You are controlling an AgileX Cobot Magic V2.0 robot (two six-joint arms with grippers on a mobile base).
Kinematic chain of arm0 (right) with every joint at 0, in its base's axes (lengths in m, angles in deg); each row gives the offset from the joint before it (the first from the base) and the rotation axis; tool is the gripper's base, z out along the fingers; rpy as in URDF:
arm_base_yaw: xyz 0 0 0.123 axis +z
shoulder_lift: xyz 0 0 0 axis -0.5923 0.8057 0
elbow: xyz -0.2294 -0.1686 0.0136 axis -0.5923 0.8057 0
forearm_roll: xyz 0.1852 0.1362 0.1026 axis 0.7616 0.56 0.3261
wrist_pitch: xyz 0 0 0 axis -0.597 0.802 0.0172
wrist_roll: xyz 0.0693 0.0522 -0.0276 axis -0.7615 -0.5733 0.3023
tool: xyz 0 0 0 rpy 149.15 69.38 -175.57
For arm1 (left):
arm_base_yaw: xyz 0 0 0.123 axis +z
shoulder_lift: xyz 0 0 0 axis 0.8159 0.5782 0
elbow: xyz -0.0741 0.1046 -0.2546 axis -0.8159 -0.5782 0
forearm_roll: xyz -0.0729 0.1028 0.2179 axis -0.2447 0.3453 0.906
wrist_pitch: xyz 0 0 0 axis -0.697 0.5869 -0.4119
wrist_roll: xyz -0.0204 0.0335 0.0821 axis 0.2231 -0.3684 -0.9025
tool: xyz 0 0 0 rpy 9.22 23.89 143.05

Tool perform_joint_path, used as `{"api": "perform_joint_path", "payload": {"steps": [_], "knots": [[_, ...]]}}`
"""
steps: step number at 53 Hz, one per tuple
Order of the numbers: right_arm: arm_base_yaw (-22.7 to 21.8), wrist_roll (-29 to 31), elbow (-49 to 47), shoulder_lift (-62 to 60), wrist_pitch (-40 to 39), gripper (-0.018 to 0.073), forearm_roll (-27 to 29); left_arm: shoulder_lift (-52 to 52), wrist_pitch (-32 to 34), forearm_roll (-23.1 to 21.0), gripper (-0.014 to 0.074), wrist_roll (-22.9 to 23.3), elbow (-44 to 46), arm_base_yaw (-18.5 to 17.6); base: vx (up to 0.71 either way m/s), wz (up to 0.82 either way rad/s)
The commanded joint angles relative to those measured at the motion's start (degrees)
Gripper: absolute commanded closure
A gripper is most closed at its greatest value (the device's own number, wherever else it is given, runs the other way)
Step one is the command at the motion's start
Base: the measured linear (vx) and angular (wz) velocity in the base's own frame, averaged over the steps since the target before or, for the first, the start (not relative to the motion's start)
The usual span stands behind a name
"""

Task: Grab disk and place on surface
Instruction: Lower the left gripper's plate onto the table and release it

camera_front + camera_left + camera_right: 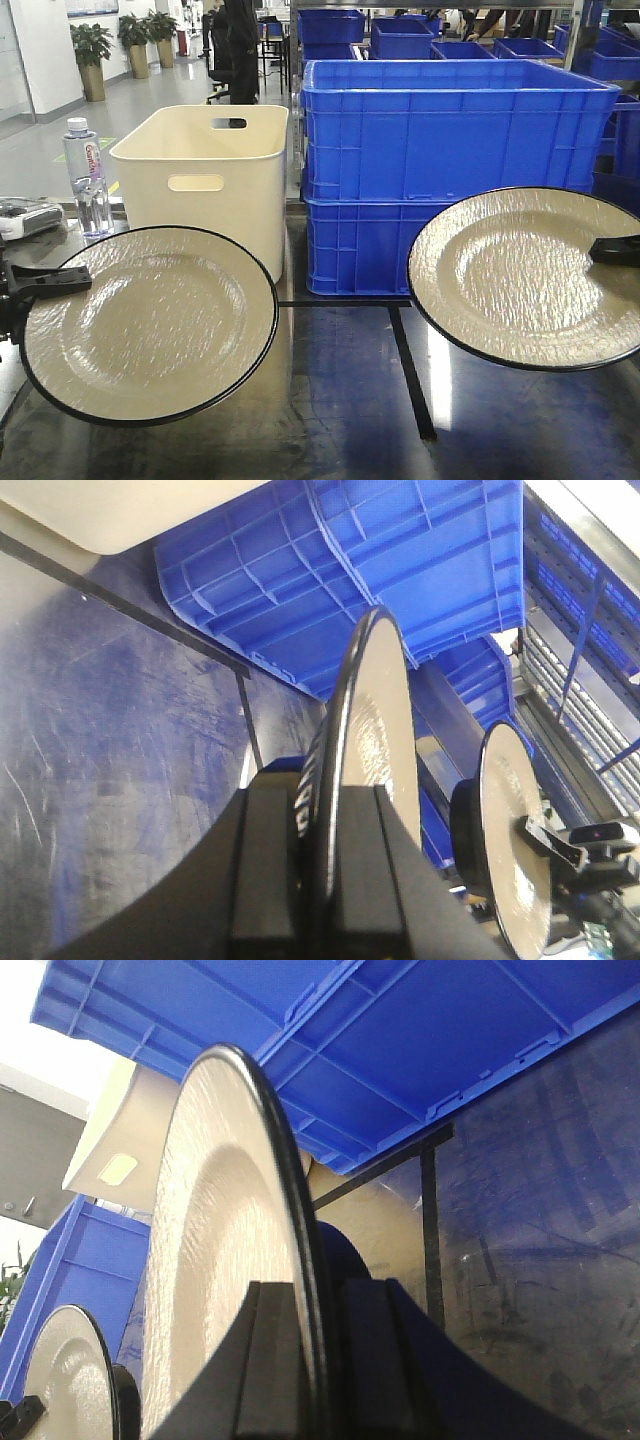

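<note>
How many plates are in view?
2. The left plate is held by the left gripper, the right plate by the right gripper, both above the tabletop. Bins may hide more.

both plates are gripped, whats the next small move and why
Probably move the left arm with its plate in toward the middle of the table, while the right arm holds still. The left gripper clamps the left plate by its rim, the right gripper the right plate, and both look held above the surface, not resting on it, so releasing now would likely drop them.

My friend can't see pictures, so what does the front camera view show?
The left tool and right tool each grip a cream, black-rimmed disk, the left disk and right disk, by its edge over the shiny dark tabletop. Behind stand a cream bin, blue crates and a water bottle.
</note>
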State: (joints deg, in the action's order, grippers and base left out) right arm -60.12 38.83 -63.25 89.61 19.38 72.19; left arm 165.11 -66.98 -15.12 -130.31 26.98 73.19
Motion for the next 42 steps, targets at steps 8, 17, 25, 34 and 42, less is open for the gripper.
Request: {"api": "perform_joint_path", "payload": {"steps": [8, 17, 25, 34, 42], "knots": [[-0.19, -0.1, -1.78, -2.32, -0.69, 0.0568, 7.12, -1.09, 8.99, -6.13, 0.0598, 1.14, 5.48, -11.76, 0.0, 0.0], [-0.19, -0.1, -1.78, -2.32, -0.69, 0.0568, 7.12, 5.86, 16.11, -6.28, 0.0598, 1.55, 12.76, -21.24, 0.0, 0.0], [-0.19, -0.1, -1.78, -2.32, -0.66, 0.0568, 7.17, 13.02, 18.75, -6.14, 0.0598, 2.99, 18.44, -25.33, 0.0, 0.0], [-0.19, -0.1, -1.78, -2.32, -0.71, 0.0568, 7.76, 18.42, 19.32, -6.2, 0.0594, 3.04, 21.71, -27.01, 0.0, 0.0], [-0.19, -0.15, -1.78, -2.32, -0.42, 0.0568, 8.85, 20.43, 20.02, -6.1, 0.0553, 4.35, 21.85, -27.16, 0.0, 0.0]]}}
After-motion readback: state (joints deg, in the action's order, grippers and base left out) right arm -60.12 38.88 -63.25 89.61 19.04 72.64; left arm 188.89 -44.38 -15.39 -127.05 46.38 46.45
